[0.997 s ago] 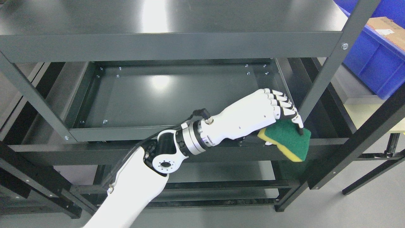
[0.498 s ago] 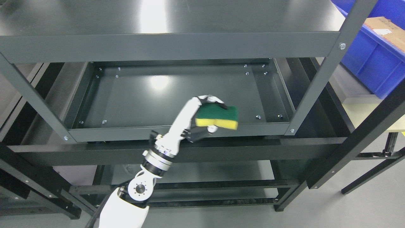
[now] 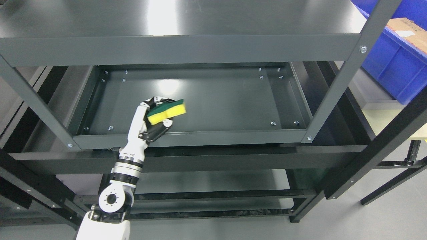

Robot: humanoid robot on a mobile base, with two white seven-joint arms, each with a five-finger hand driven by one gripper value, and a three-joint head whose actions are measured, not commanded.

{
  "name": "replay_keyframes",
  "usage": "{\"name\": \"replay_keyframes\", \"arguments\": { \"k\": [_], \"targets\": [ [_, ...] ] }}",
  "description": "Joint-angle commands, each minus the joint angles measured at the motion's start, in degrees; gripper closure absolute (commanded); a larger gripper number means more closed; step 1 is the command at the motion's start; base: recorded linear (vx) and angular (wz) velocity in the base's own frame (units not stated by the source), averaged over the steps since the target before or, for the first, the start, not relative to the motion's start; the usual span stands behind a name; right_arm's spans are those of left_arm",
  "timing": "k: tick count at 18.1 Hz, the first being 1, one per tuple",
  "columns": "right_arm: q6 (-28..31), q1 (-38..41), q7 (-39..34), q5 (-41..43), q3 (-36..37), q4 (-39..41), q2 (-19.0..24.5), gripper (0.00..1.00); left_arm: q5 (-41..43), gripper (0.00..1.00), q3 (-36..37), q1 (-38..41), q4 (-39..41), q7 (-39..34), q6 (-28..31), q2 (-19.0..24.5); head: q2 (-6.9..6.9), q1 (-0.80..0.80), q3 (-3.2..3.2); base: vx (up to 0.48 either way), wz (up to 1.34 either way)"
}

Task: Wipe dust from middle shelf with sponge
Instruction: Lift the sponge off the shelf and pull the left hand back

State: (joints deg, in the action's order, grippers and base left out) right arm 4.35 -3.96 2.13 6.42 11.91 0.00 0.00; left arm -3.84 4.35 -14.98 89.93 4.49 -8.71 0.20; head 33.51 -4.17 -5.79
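We have swept our left hand (image 3: 151,116) leftward across the middle shelf (image 3: 213,100); its fingers clamp the sponge (image 3: 166,111), yellow edge toward us, ready to wipe.

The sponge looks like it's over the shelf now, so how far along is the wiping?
Done: the left hand has the sponge gripped and up at the middle shelf. In hand: it holds the sponge tilted over the shelf's front left area; whether it touches is unclear. Left: seemingly most of the wiping. No dust or wiped trail is visible on the dark surface.
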Motion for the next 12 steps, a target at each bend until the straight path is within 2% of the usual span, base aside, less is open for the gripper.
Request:
{"name": "replay_keyframes", "arguments": {
  "k": [1, 12],
  "targets": [
    [0.0, 0.0, 0.0, 0.0, 0.0, 1.0, -1.0, 0.0, -4.3, 1.0, -8.2, 1.6, 3.8, 0.3, 0.4, 0.8, 0.0, 0.0, 0.0, 0.0, 0.0],
    [0.0, 0.0, 0.0, 0.0, 0.0, 1.0, -1.0, 0.0, -5.5, 1.0, -5.4, 1.7, 3.8, 0.6, 0.4, 0.8, 0.0, 0.0, 0.0, 0.0, 0.0]
  ]
}}
